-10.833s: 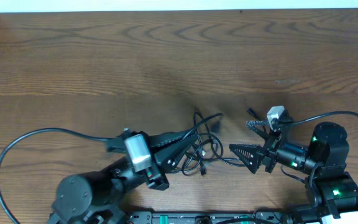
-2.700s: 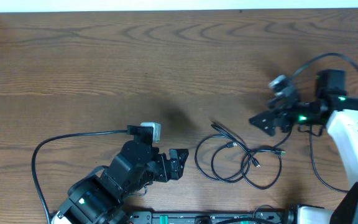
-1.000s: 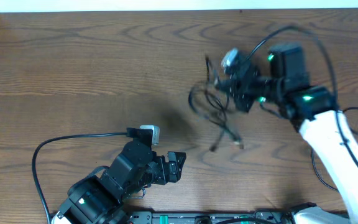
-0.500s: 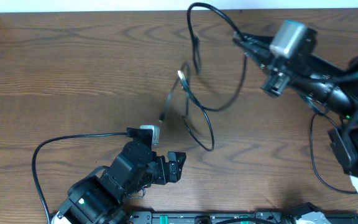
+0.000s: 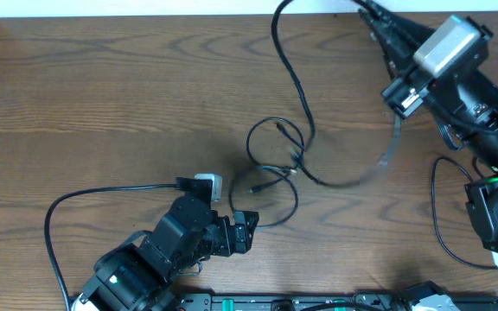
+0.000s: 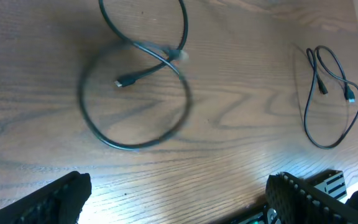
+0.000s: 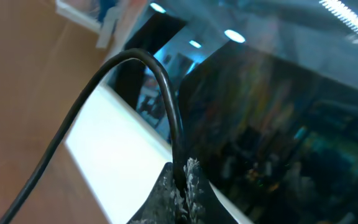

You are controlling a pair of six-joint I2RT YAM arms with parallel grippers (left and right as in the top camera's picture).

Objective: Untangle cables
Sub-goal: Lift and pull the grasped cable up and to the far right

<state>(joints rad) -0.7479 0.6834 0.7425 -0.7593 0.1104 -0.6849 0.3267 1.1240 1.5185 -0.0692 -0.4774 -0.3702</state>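
Black cables [image 5: 277,164] trail in a looped tangle down to the table [image 5: 102,86] from your right jaws, clamped on one strand up high: the lifting step. Your left jaws gape, idle; next they likely stay so.

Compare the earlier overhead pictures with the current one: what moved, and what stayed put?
The right gripper took hold of the cables and swung up toward the table's far edge, dragging them from the near side to mid-table; one strand now hangs from it. The left gripper drew back early, then stayed parked, open, at the near edge.
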